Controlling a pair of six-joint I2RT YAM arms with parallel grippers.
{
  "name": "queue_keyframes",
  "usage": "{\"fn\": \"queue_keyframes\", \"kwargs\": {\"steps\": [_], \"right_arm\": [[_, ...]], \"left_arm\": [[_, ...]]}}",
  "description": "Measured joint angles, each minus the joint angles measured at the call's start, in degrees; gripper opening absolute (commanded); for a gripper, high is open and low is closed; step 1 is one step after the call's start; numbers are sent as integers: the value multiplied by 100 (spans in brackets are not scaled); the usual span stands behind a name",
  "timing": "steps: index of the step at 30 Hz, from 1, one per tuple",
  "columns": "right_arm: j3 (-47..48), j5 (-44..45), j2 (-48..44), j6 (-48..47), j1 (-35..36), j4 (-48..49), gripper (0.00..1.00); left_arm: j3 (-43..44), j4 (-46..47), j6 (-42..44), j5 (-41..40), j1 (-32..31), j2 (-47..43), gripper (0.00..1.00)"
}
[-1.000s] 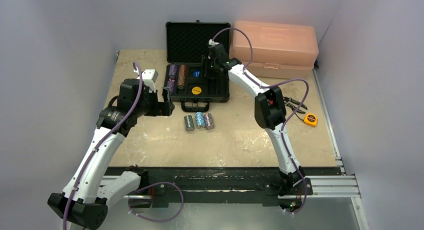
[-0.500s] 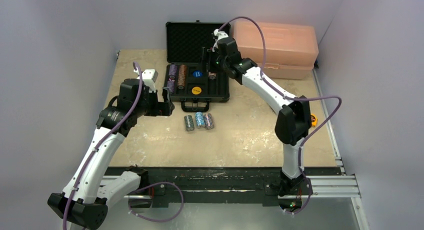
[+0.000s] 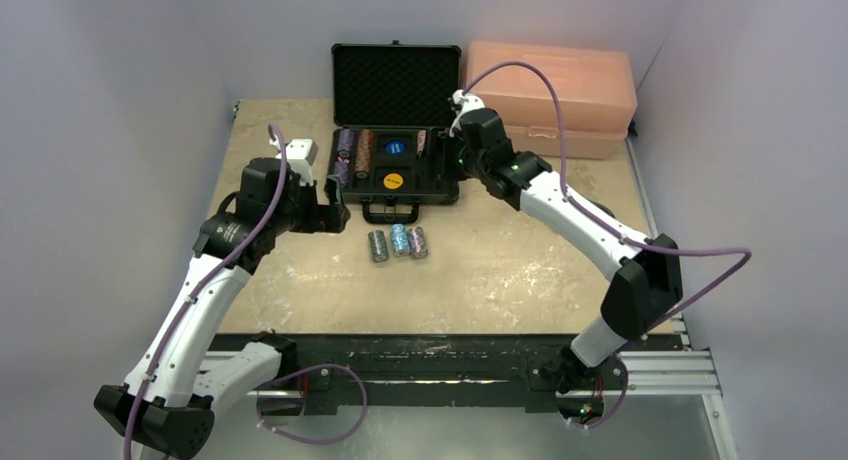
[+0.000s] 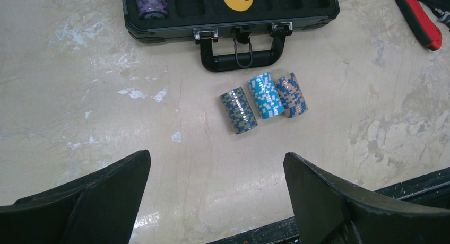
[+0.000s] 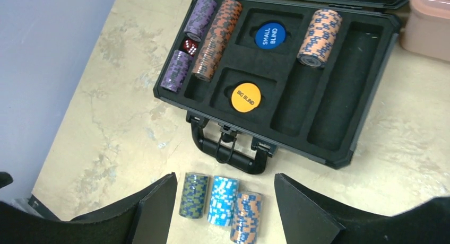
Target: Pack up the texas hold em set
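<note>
In front of the case [image 4: 313, 21] lay three chip stacks [image 4: 265, 95], likely slippery, best pinched end-to-end; the left gripper [image 4: 216, 164] and right gripper [image 5: 224, 186] gaped empty.

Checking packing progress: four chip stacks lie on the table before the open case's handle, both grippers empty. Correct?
Three chip stacks, not four, lie on the table before the open case's handle, as the left wrist view shows. The left gripper and right gripper are empty.
</note>
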Motion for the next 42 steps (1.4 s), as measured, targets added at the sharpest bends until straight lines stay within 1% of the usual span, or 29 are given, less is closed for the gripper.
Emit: {"fn": "queue_keyframes", "kwargs": {"steps": [6, 10, 11, 13, 14, 17, 23, 27, 31, 35, 42], "right_arm": [[-315, 120, -723, -17, 0, -308, 75], [-684, 144, -1292, -7, 4, -448, 78], [-807, 144, -1449, 9, 15, -455, 80], [-999, 157, -1718, 83, 74, -483, 89], [-1067, 190, -1812, 131, 127, -487, 92], [-1202, 267, -1967, 271, 330, -498, 95], [-1458, 603, -1950, 678, 951, -468, 95], [-1460, 896, -1659, 922, 1499, -317, 94], [-1279, 1106, -981, 1086, 1915, -291, 93], [-726, 1298, -129, 1233, 2218, -426, 94], [581, 1606, 1154, 1403, 2675, -798, 94]], "left_arm": [[0, -7, 2, -120, -157, 0, 96], [0, -17, 33, -140, -247, 0, 96], [0, -24, 39, -157, -258, 0, 96], [0, -46, 42, -212, -264, -2, 96], [0, -52, 42, -249, -264, -7, 96], [0, -59, 44, -310, -264, -28, 96], [0, -101, 42, -461, -264, -98, 96], [0, -181, 37, -732, -264, -153, 96], [0, -232, 35, -940, -264, -212, 96], [0, -267, 17, -1198, -264, -286, 96], [0, -348, -114, -1884, -264, -549, 96]]}}
